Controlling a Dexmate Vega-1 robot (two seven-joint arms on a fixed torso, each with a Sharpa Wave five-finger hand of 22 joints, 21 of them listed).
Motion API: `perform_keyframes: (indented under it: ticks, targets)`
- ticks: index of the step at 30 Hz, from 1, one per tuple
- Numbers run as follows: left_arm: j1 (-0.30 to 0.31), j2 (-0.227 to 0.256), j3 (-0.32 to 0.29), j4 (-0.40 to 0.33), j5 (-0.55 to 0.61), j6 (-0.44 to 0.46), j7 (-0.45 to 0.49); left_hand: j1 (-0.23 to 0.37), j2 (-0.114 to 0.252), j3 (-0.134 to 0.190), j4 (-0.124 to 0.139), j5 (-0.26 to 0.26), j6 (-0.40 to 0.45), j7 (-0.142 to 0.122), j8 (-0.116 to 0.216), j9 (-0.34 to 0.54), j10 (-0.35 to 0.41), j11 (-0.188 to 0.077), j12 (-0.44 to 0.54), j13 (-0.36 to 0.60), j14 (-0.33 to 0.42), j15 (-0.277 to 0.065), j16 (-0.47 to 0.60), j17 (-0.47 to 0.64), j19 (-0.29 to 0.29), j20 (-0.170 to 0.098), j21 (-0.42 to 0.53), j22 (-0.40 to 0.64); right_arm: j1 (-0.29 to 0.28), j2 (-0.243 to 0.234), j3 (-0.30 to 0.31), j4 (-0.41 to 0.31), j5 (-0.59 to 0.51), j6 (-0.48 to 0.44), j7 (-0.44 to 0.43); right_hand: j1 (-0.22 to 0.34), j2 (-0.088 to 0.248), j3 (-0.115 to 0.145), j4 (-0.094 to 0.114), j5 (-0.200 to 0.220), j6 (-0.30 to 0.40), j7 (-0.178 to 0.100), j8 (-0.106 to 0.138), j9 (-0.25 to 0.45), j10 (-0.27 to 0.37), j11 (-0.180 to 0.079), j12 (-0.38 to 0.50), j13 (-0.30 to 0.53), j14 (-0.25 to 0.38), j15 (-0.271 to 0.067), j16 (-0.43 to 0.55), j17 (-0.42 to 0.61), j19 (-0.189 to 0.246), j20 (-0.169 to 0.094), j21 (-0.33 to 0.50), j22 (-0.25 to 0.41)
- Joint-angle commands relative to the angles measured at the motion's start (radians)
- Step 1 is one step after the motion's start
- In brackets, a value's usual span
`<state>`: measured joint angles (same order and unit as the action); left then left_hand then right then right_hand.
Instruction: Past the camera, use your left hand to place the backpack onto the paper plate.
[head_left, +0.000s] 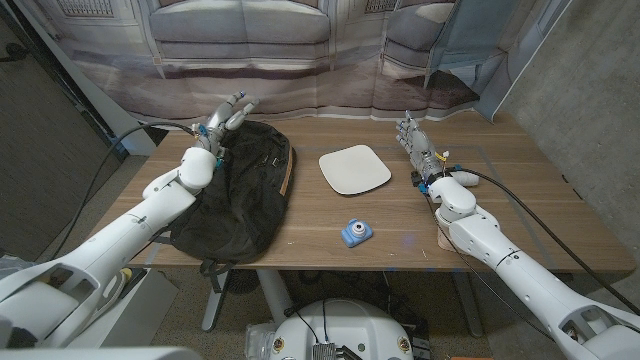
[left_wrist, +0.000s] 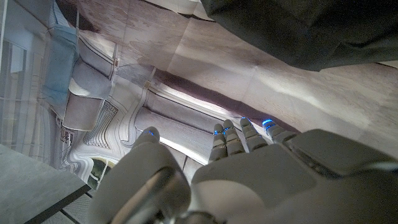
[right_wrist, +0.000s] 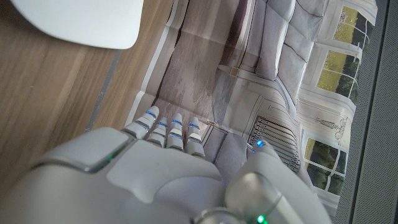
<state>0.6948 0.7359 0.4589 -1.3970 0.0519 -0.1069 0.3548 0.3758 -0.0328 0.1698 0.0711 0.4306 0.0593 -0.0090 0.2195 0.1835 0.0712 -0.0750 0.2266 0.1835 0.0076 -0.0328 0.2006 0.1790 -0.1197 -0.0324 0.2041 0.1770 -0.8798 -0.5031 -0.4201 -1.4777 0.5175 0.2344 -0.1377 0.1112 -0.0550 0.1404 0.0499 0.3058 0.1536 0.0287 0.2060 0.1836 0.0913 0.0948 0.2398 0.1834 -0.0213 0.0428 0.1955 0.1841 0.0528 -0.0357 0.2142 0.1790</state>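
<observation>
The left hand (head_left: 226, 117) hovers at the far upper corner of the backpack (head_left: 240, 190), fingers extended and loosely apart, holding nothing; the left wrist view shows the same hand (left_wrist: 249, 174) with fingers straight and a dark edge of the backpack (left_wrist: 298, 28) just beyond them, so it seems poised to take hold of the bag's top, where a handle would likely sit. The backpack, black with a tan strip along one side, lies slumped on the tabletop (head_left: 500, 200), its lower end reaching the near edge. Beside the backpack, on its far-right side and clearly apart from it, lies the white paper plate (head_left: 354, 169), which is bare and ready to receive the bag. Nearer than the plate, a small blue camera (head_left: 355, 234) sits close to the tabletop's front edge; the backpack would have to travel beyond it. Past the plate from the backpack, the right hand (head_left: 414, 138) is held level with fingers together and straight, grasping nothing, apparently parked out of the way.
</observation>
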Motion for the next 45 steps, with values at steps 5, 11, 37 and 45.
perform_keyframes:
  ticks: [5,11,37,45]
  targets:
    - [-0.051,0.004,0.065,0.005,0.141,0.104,0.049,0.019,0.001,0.0,-0.011,0.009,0.005,-0.003,-0.001,0.005,0.008,-0.005,-0.004,0.006,0.006,-0.01,-0.004,0.003,0.001,0.001,0.0,0.002,-0.008,-0.004,0.013,-0.006,0.011,0.009,0.0,0.004,0.003,-0.003,0.0,-0.001,0.01,0.0,-0.006,0.005,0.011,-0.002,-0.005,0.004,0.005,0.005,-0.005,0.001,0.006,-0.009,-0.001,0.005]
    - [-0.059,0.006,0.072,0.004,0.157,0.126,0.054,0.025,0.001,0.0,-0.014,0.012,0.005,-0.004,-0.002,0.005,0.007,-0.007,-0.005,0.006,0.006,-0.011,-0.004,0.003,0.002,0.0,-0.001,0.002,-0.007,-0.001,0.016,0.0,0.015,0.019,0.004,0.002,0.003,-0.005,0.0,-0.001,0.012,-0.001,-0.005,0.005,0.013,-0.002,-0.005,0.004,0.007,0.004,-0.005,0.002,0.006,-0.008,-0.002,0.005]
    - [-0.163,-0.001,0.145,0.025,0.227,0.259,-0.032,0.078,-0.013,0.001,-0.047,0.031,-0.035,-0.005,-0.019,0.007,-0.02,0.0,-0.021,0.008,-0.011,-0.006,-0.013,0.003,-0.002,0.01,-0.005,0.001,-0.007,0.013,-0.005,0.039,-0.001,0.03,0.009,-0.002,0.004,-0.011,0.001,-0.002,0.011,-0.002,-0.007,0.005,0.014,-0.001,-0.008,0.004,0.007,0.004,-0.006,0.002,0.006,-0.008,-0.005,0.006]
    - [-0.183,-0.018,0.159,0.036,0.231,0.285,-0.033,0.098,-0.023,-0.001,-0.061,0.036,-0.058,-0.005,-0.025,0.008,-0.038,-0.003,-0.027,0.009,-0.023,0.0,-0.016,0.004,-0.004,0.017,-0.007,0.001,-0.006,0.015,-0.006,0.038,-0.002,0.029,0.007,-0.002,0.004,-0.012,0.001,-0.002,0.011,-0.001,-0.007,0.005,0.014,-0.002,-0.009,0.004,0.01,0.003,-0.005,0.002,0.007,-0.008,-0.005,0.006]
